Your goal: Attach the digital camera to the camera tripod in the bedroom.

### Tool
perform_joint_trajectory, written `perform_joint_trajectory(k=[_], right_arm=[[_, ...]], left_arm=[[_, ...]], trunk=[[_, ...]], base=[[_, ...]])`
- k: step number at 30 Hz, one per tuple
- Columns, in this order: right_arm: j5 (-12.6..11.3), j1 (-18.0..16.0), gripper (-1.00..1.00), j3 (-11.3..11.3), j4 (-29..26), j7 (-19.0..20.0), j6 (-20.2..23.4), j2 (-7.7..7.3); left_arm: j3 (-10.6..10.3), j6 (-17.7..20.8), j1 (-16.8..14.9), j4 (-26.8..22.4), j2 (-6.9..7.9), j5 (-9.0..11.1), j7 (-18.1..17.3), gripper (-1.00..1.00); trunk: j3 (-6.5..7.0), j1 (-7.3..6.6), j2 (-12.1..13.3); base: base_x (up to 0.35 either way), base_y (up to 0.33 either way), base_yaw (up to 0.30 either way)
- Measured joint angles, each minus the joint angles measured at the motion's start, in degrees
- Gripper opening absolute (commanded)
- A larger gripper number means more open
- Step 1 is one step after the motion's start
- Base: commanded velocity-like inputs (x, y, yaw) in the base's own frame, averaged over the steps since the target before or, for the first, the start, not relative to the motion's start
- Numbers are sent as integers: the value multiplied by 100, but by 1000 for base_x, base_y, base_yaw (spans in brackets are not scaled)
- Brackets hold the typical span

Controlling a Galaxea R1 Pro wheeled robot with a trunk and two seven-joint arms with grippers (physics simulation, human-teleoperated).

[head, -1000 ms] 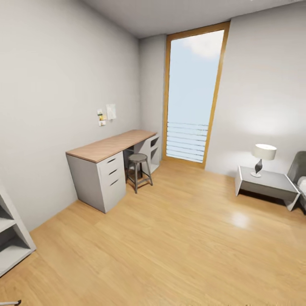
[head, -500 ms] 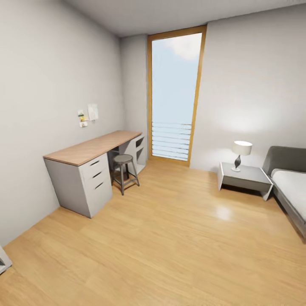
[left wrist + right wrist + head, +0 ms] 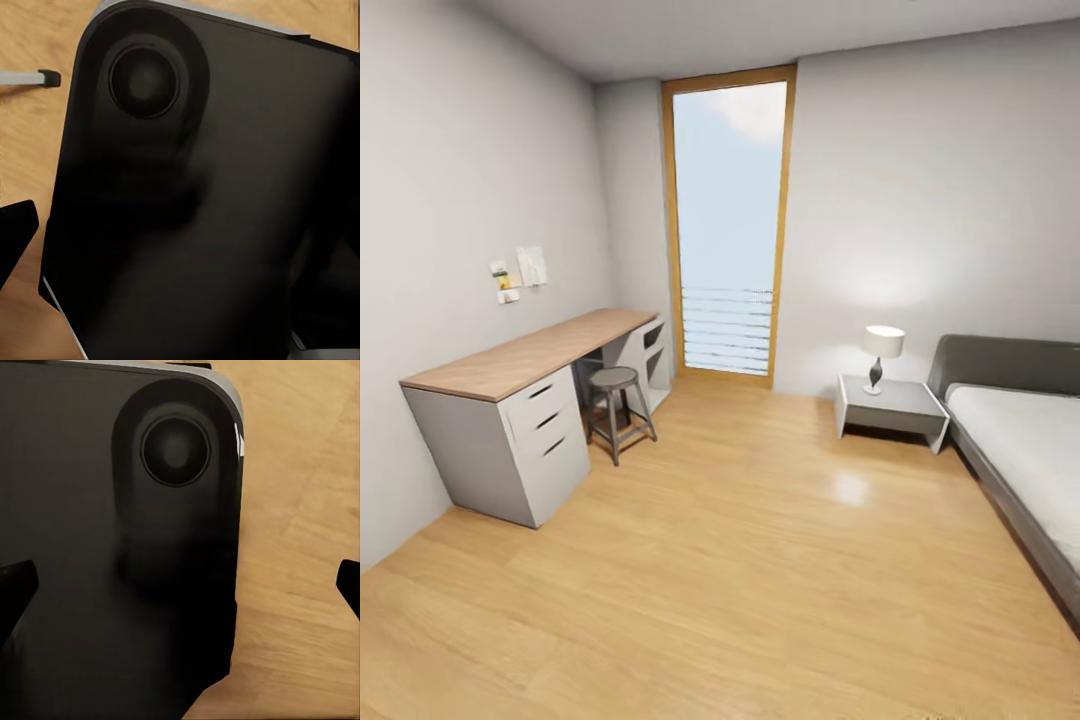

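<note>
The head view looked across the bedroom (image 3: 920, 180), with pale grey walls and a light wood plank floor (image 3: 760, 560). One tall oak-framed glass door (image 3: 728, 230) with frosted stripes low on its pane stood in the far wall. Along the left wall ran one desk (image 3: 525, 360) with a wood top and a grey unit of three drawers (image 3: 545, 430) at its near end; one round grey stool (image 3: 615, 395) with four legs stood just beside it, partly tucked under the top. A few small notes (image 3: 520, 272) were stuck to the wall above the desk. At the right, one grey-framed bed (image 3: 1020, 440) with a white mattress ran along the far wall's corner, and one low grey nightstand (image 3: 890, 405) stood between it and the door, carrying one white-shaded lamp (image 3: 882, 352). In the left wrist view, a large black robot body part (image 3: 210, 210) with one round recess stood over the floor, and one dark fingertip (image 3: 15, 232) of the left end effector showed at the edge; whether it was wide or narrow cannot be told. In the right wrist view, two dark fingertips (image 3: 15, 585) of the right end effector sat at opposite edges, spread wide with nothing between them.
</note>
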Motion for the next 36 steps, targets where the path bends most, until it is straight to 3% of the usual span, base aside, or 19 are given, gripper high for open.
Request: perform_joint_trajectory(k=[36], right_arm=[[0,0,100,-1,1,0,0,0]], left_arm=[[2,0,0,1,0,10,0,100]], trunk=[[0,0,0]], base=[[0,0,-242]])
